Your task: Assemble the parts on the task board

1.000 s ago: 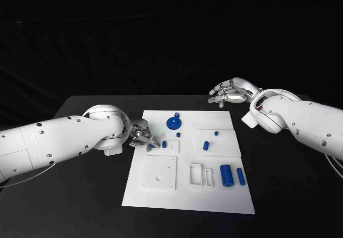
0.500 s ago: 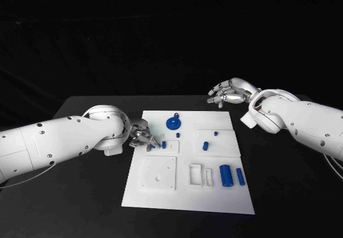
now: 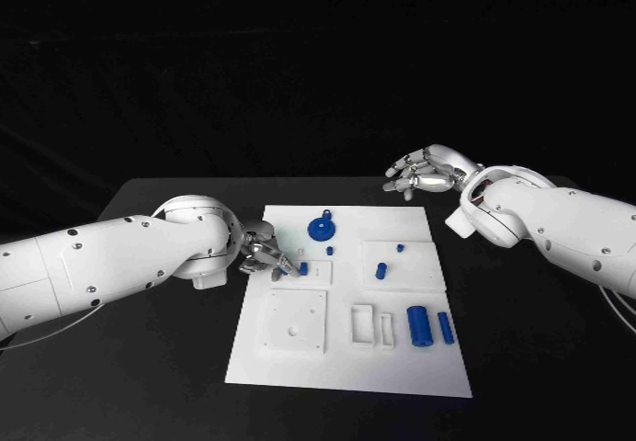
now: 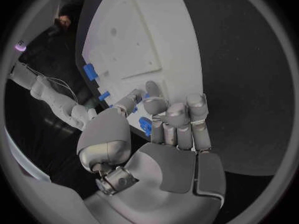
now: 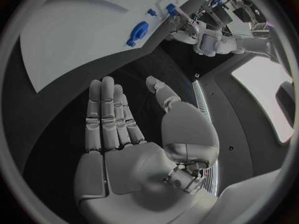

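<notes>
The white task board (image 3: 345, 367) lies in the middle of the black table. My left hand (image 3: 263, 255) hovers at the board's left edge with its fingers curled. In the left wrist view, a small blue part (image 4: 145, 126) sits pinched between the thumb and curled fingers of the left hand (image 4: 168, 129). A short blue peg (image 3: 303, 267) stands on the board just beside those fingers. My right hand (image 3: 426, 170) hangs above the table beyond the board's far right corner. Its fingers are spread and hold nothing, as the right wrist view of the right hand (image 5: 124, 134) confirms.
On the board are a blue disc-shaped part (image 3: 321, 226), three more small blue pegs (image 3: 381, 270) (image 3: 399, 246), two blue cylinders (image 3: 417, 324) (image 3: 446, 327), a white square plate (image 3: 293, 322) and white slotted blocks (image 3: 371, 326). Bare black table surrounds the board.
The right hand has stayed where it was. The left hand stays where it was at the board's left edge.
</notes>
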Robot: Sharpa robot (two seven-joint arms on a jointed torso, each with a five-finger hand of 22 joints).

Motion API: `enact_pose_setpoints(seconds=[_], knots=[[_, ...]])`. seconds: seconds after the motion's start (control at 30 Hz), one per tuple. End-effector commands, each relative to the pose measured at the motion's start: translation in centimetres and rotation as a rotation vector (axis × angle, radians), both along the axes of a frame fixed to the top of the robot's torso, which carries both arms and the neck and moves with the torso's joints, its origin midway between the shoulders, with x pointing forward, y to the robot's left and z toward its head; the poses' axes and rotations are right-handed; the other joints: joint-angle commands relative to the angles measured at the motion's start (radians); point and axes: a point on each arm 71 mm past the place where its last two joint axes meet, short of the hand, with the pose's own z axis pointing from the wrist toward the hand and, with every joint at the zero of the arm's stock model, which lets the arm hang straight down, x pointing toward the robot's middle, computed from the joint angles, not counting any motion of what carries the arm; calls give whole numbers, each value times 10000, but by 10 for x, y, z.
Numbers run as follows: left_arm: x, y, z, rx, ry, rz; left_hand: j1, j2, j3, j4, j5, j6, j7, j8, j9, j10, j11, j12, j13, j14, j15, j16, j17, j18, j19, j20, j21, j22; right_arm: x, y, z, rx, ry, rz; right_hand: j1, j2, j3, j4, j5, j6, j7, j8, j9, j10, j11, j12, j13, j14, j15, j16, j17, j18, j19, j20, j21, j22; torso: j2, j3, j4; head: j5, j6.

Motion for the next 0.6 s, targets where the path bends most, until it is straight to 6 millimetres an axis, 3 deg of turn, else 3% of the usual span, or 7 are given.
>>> enact_pose_setpoints(seconds=[0.03, 0.07, 0.1, 0.6], knots=[[0, 4, -5, 152, -94, 211, -112, -133, -140, 137, -46, -76, 4, -34, 16, 9, 21, -42, 20, -2, -88, -3, -2, 123, -26, -969, -28, -7, 0, 1, 0, 8, 33, 151, -70, 3, 24, -28, 64, -78, 131, 39, -11, -60, -14, 39, -10, 51, 25, -51, 13, 147, 89, 13, -63, 17, -4, 3, 2, -1, -8], [0, 4, -5, 122, -130, 217, -154, 30, -500, -35, -45, -93, 3, -33, 47, -13, 16, -37, 37, -25, -84, 14, 11, 134, -81, -968, -15, 10, 0, 1, 0, 8, 35, 153, -70, 3, 24, -27, 63, -78, 131, 39, -11, -60, -14, 39, -11, 52, 26, -51, 13, 147, 89, 13, -63, 17, -1, 1, 2, -7, 0], [0, 4, -5, 89, -165, 215, -205, 41, -682, -90, -42, -100, -3, -39, 56, -23, 13, -38, 44, -37, -91, 14, 13, 148, -112, -971, -20, 9, 0, 1, 0, 8, 36, 153, -70, 3, 23, -27, 64, -79, 131, 39, -11, -60, -14, 40, -11, 52, 26, -52, 13, 147, 89, 14, -64, 18, 0, 0, 0, -10, 1], [-2, 0, -3, 20, -264, 149, -319, -17, -900, -44, -40, -89, -25, -50, 72, -27, -7, -38, 58, -43, -116, 20, 18, 192, -139, -985, -42, -14, 0, 1, -1, 7, 53, 153, -66, 2, 23, -29, 64, -83, 132, 39, -14, -60, -14, 44, -16, 53, 25, -55, 18, 147, 91, 13, -67, 22, 0, 2, -1, -17, 14]])
